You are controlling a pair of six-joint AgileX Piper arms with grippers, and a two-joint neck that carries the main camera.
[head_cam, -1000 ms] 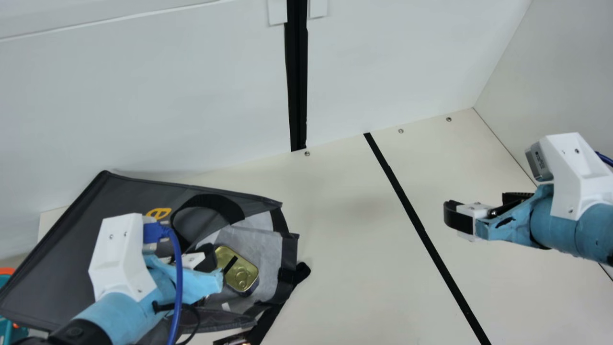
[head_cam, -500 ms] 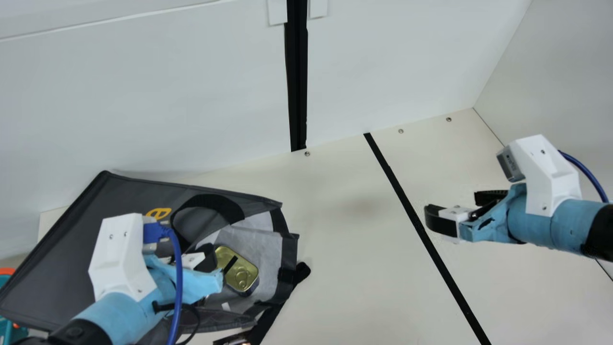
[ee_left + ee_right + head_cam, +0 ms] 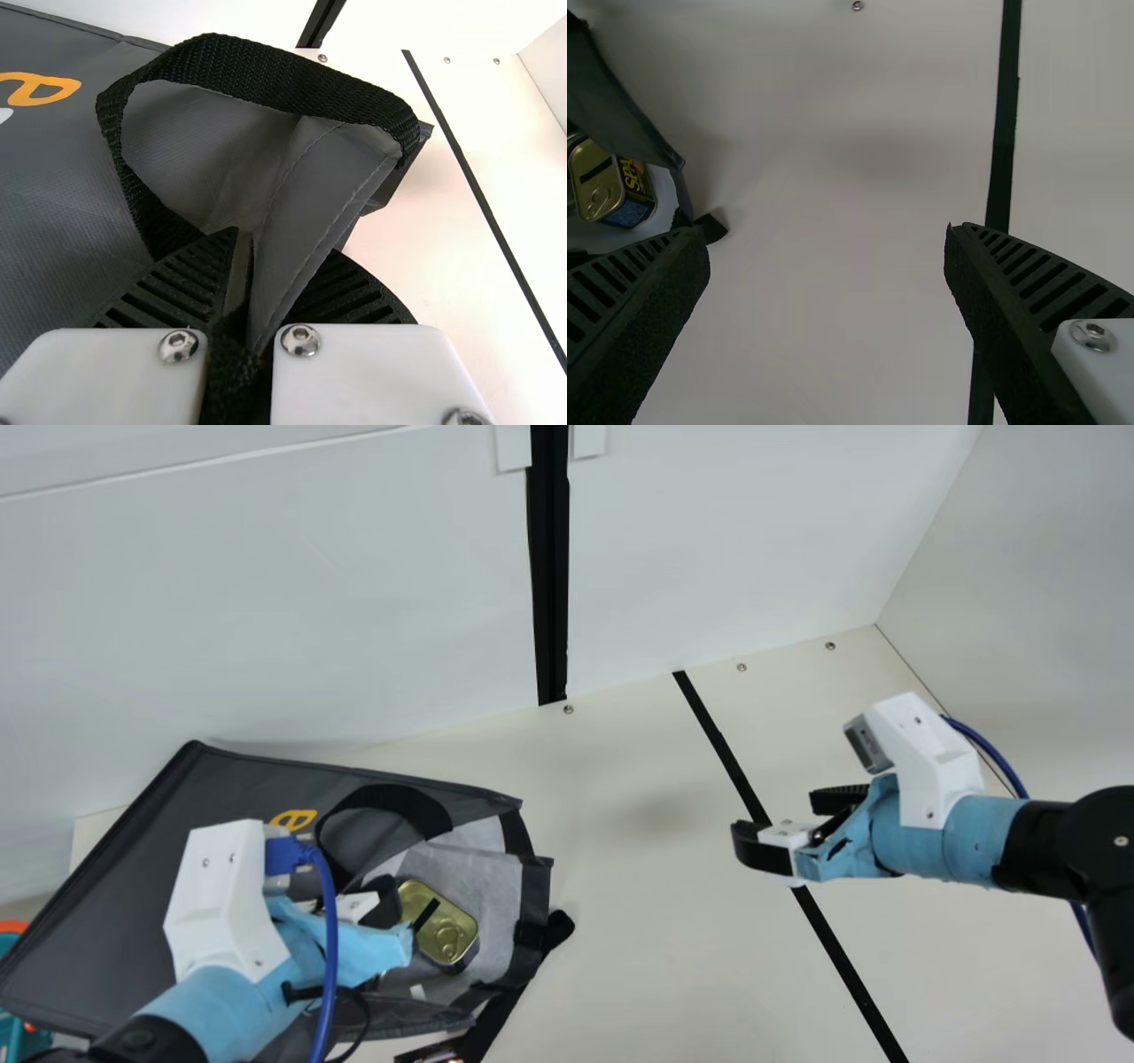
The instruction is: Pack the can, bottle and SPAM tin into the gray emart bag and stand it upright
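In the main view the gray bag (image 3: 115, 903) lies on its side, its mouth facing right. Inside the mouth is the SPAM tin (image 3: 446, 930), its gold lid showing; the right wrist view has the tin (image 3: 604, 188) too, beside a partly hidden metal item. My left gripper (image 3: 392, 911) is at the bag's mouth; in its wrist view, the left gripper (image 3: 270, 257) is shut on the bag's rim and strap. My right gripper (image 3: 776, 820) stands open over the table, right of the bag; between the fingers of the right gripper (image 3: 827, 237) is nothing.
The cream table (image 3: 638, 921) has a black line (image 3: 850, 965) running across it under my right gripper. White walls (image 3: 266, 602) stand behind and at the right. Teal and orange things (image 3: 12, 1027) show at the left edge, a small dark item (image 3: 430, 1053) below the bag.
My right arm has moved left, bringing its open gripper closer to the bag. The left gripper, the bag and the tin have kept their places.
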